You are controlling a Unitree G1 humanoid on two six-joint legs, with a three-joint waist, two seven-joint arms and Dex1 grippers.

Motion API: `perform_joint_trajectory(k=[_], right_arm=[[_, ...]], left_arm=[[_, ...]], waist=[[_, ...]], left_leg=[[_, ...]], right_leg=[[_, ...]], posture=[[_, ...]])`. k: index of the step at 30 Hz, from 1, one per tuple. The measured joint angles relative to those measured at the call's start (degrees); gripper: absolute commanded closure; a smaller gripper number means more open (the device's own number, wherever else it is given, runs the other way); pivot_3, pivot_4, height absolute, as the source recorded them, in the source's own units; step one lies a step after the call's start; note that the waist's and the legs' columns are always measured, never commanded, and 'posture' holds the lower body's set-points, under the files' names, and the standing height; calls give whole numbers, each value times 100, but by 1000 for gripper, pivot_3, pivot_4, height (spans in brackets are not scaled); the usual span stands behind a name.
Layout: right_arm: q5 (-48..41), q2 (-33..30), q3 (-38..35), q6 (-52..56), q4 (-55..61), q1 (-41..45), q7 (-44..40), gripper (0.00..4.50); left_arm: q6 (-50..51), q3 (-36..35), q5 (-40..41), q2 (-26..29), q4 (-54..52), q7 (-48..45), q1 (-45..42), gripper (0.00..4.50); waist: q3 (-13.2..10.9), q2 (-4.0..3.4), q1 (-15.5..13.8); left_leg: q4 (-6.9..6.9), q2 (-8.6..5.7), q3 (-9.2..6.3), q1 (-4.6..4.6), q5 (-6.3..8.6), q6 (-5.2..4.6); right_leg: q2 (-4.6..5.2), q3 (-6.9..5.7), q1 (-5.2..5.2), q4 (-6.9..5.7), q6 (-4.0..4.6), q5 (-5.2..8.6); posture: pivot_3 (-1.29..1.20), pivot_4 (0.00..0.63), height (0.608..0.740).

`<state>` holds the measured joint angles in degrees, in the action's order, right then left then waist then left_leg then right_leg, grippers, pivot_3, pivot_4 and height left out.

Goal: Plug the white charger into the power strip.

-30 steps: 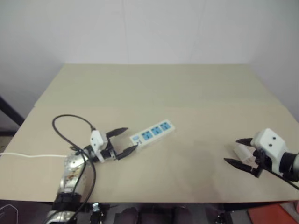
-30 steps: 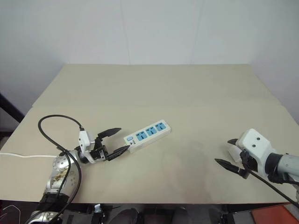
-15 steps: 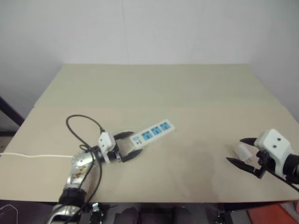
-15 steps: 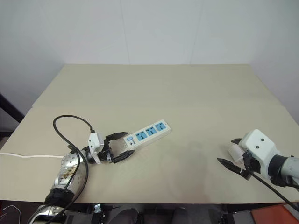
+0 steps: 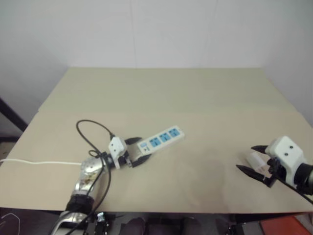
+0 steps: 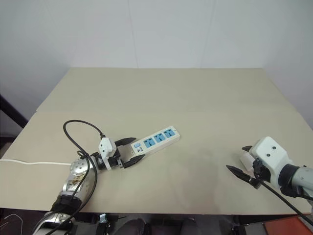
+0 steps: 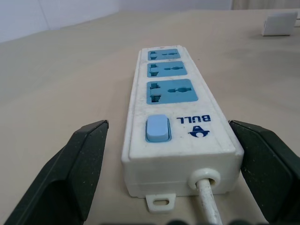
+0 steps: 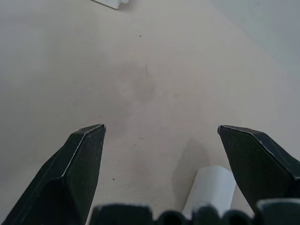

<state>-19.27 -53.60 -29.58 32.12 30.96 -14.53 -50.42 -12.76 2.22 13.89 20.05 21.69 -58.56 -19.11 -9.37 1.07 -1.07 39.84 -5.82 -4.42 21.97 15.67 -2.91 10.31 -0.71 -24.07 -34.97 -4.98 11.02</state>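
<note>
The power strip (image 5: 160, 139) lies slanted left of the table's middle, a white bar with three blue sockets (image 7: 171, 91) and a blue switch (image 7: 156, 128) at its near end. My left gripper (image 5: 136, 151) is open and level, its black fingers (image 7: 86, 161) on either side of that switch end with a gap on the left side only, the right finger close up against the strip. The white charger (image 5: 254, 159) lies on the table at the right. My right gripper (image 6: 236, 158) is open over it and tilted down. The charger (image 8: 213, 190) sits between that gripper's fingers, close to one of them and not clamped.
The strip's thin white cord (image 5: 39, 163) runs off the table's left edge. A black cable loop (image 5: 93, 127) arches over my left wrist. The tan tabletop (image 5: 195, 98) reaches back to a white wall.
My left gripper has slid to the right and slightly down, so its open fingers now flank the strip's switch end. The right gripper and charger have stayed put.
</note>
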Motion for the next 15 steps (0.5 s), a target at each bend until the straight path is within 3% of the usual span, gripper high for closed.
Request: perform_joint_trajectory(k=[9,14,15], right_arm=[[46,0,129,24,-2,16,75,0],[105,0,202,24,-9,39,94,0],[110,0,203,24,-9,40,94,0]], left_arm=[[401,133,-40,188,-225,-46,1,76],[531,132,-33,196,-300,-20,10,1256],[531,133,-34,190,-309,4,18,1266]], waist=[[2,-3,27],[3,-4,24],[5,-6,23]], left_leg=[[-1,1,0,-2,1,-1],[-1,0,0,-1,1,-1],[0,0,0,-2,1,-1]], right_leg=[[0,1,0,0,-1,0],[0,1,0,0,-1,1],[0,1,1,0,-1,1]], posture=[[0,150,740],[0,150,740],[0,150,740]])
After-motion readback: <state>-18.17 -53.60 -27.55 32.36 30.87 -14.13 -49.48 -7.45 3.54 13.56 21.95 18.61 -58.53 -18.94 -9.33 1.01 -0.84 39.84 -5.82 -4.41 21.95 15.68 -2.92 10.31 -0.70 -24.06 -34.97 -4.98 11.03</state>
